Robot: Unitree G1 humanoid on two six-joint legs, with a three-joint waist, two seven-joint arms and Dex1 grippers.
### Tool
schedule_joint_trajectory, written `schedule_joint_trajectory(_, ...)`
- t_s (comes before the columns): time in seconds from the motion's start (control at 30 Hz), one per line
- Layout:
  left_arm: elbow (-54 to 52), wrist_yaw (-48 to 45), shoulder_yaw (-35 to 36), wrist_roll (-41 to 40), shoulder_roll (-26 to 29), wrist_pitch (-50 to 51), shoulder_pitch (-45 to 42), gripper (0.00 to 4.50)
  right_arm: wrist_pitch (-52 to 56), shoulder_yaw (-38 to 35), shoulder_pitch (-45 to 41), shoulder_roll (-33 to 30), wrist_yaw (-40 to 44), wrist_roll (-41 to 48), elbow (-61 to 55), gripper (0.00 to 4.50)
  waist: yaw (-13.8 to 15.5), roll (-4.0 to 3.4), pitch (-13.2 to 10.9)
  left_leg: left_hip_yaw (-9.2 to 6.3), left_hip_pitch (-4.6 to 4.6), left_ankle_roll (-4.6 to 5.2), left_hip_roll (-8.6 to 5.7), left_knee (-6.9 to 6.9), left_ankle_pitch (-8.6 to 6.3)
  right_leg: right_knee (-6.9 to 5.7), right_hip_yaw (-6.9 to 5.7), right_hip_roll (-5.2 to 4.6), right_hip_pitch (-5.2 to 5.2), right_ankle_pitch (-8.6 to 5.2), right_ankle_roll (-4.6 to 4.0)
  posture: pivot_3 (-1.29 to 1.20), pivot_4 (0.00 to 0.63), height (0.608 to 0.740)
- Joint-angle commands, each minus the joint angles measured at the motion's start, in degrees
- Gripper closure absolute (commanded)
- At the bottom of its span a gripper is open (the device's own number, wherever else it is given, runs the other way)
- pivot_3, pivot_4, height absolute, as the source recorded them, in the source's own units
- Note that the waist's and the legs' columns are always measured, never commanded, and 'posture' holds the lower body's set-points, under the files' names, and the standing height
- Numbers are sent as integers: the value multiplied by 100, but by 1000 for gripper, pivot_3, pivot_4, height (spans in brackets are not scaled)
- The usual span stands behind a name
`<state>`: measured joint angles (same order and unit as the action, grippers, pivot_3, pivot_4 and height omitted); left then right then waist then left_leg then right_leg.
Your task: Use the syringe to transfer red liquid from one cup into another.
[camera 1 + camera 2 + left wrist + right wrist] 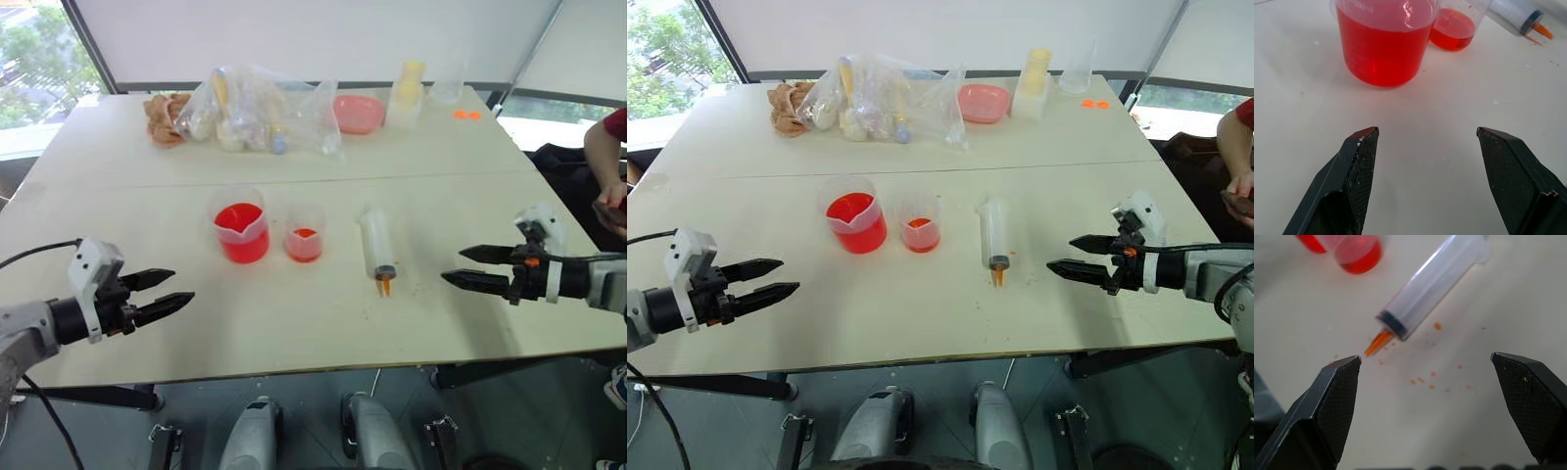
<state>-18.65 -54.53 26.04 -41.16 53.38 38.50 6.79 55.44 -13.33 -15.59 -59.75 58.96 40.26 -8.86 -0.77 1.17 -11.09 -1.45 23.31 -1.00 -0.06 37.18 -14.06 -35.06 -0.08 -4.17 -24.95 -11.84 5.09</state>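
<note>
A: Both tools hanging spread and empty — left tool [168, 295], right tool [468, 266]?

B: Yes. The syringe [376, 247] is lying untouched on the table [294, 333], beside the smaller cup [305, 238]; the larger beaker [241, 228] is holding the red liquid [1382, 49]. Transfer is looking unstarted; grasping, drawing, emptying all remaining.

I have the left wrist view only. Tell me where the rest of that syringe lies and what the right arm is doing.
Observer: The syringe lies flat on the table, orange tip toward the robot, untouched.
Operator: Report the right gripper.
Observer: The right gripper hovers beside the syringe's tip, jaws open, holding nothing.
Operator: Say what's spilled.
Observer: Orange droplets speckle the table around the tip.
Operator: Check the far end.
Observer: A clear bag and a pink dish sit there.
</note>
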Motion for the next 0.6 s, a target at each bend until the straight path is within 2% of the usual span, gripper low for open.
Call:
schedule_joint_trajectory(0.03, 42, -157, 22, -61, 106, -1, -210, 1150, 125, 40, -347, -30, 51, 143, -84, 57, 1, -1, -1, 3, 2, 0, 0, -1, 0, 0, 0, 0, -3, 3, -5, 0, 150, 740)
schedule_joint_trajectory(0.2, 8, -117, -125, 110, 143, 13, -365, 1150, 103, 196, -448, 39, 2, 74, -102, 57, 20, -1, -1, 5, 8, 0, -2, -2, 0, 0, 1, -2, -7, 3, -5, 0, 150, 740)
schedule_joint_trajectory(0.6, -151, 98, -131, -134, -44, 190, -669, 1150, -58, 391, -594, 46, -5, -72, 39, 57, 8, -1, -1, 7, 7, 0, -5, -2, 0, -2, 1, -4, -8, 4, -3, 0, 150, 740)
